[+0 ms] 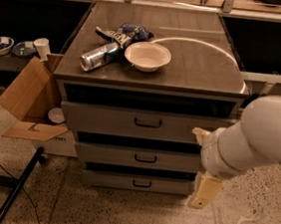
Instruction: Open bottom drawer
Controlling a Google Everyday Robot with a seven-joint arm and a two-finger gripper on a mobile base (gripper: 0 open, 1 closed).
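The bottom drawer (123, 181) is the lowest and narrowest grey front of the cabinet, with a small black bar handle (142, 184) at its centre. It looks closed, flush under the middle drawer (111, 155) and the tall top drawer (99, 119). My gripper (203, 191), a cream part at the end of the thick white arm (257, 141), hangs at the right end of the bottom drawer front, to the right of its handle and apart from it.
On the cabinet top (200, 65) lie a white bowl (147, 55), a tipped can (100, 56) and a blue snack bag (129, 31). An open cardboard box (29, 97) stands left of the cabinet. A black stand leg (14, 191) crosses the floor at lower left.
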